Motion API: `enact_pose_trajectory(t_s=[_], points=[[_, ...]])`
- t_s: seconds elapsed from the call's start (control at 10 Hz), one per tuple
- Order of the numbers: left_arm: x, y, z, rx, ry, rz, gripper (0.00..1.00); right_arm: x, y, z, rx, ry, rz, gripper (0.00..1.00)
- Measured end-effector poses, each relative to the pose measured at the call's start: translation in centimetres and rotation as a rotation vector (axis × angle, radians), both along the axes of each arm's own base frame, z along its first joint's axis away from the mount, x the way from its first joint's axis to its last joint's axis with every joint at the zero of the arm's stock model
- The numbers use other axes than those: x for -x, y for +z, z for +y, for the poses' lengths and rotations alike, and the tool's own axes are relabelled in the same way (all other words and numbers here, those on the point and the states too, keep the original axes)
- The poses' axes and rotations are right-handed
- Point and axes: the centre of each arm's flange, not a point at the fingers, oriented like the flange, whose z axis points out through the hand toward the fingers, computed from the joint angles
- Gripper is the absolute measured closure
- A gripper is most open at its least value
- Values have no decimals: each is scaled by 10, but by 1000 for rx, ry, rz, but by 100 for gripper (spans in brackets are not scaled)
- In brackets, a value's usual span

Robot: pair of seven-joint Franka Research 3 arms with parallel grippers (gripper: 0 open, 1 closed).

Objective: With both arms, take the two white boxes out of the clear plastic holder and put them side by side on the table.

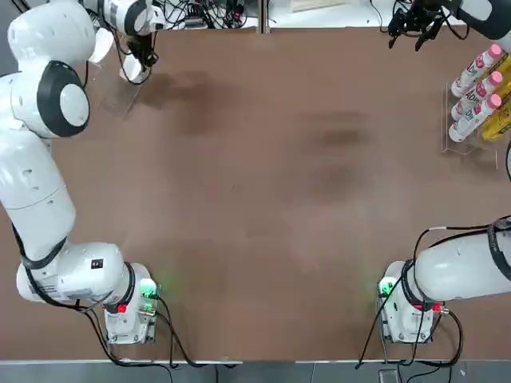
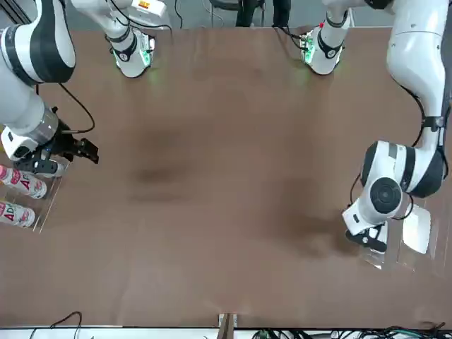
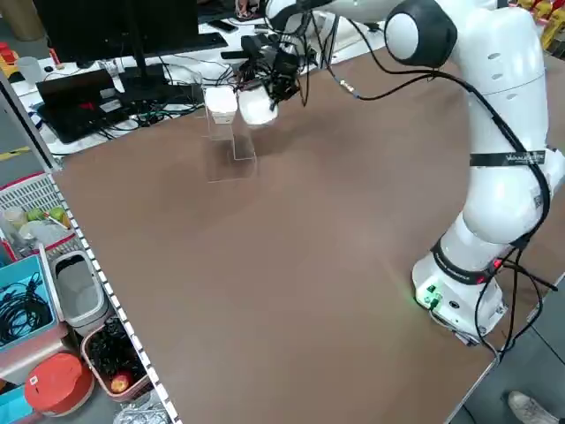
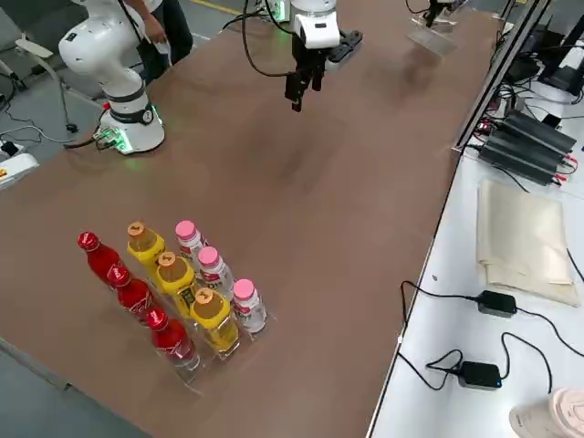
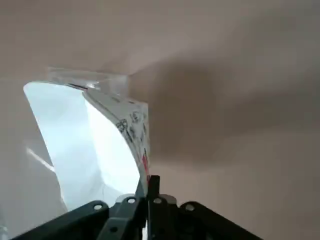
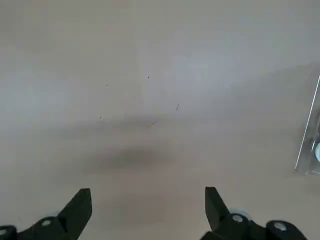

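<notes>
The brown surface (image 1: 263, 199) carries the two arm bases with green lights at its near edge and is bare across its middle. At the robot's right, toward the far side, stands a clear rack of bottles (image 4: 187, 297), red, yellow and pink-capped. Beyond the far edge runs a white bench (image 4: 493, 274) with cables, adapters and a folded cloth; off the robot's left side sit bins and baskets (image 3: 53, 309) on the floor.

The right pincer (image 6: 147, 205) hangs over bare surface at the far right, fingers spread wide, holding nothing.

The left pincer (image 3: 269, 84) is at the far left corner, its fingers pressed nearly together on the thin edge of one white box (image 3: 256, 106), which seems to be lifted just above the holder (image 3: 231, 150). The second box (image 3: 220, 103) stands upright in the holder, just beside the held one.
</notes>
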Motion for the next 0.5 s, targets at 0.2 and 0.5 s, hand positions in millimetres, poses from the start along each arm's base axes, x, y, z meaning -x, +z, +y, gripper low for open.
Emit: enact_pose_trajectory(t_s=[0.2, 0.5], points=[[11, 7, -71, 87, 123, -30, 98, 0, 0, 1, 0, 2, -1, 0], [42, 25, -189, 202, 271, -58, 98, 0, 1, 2, 0, 4, -1, 0]])
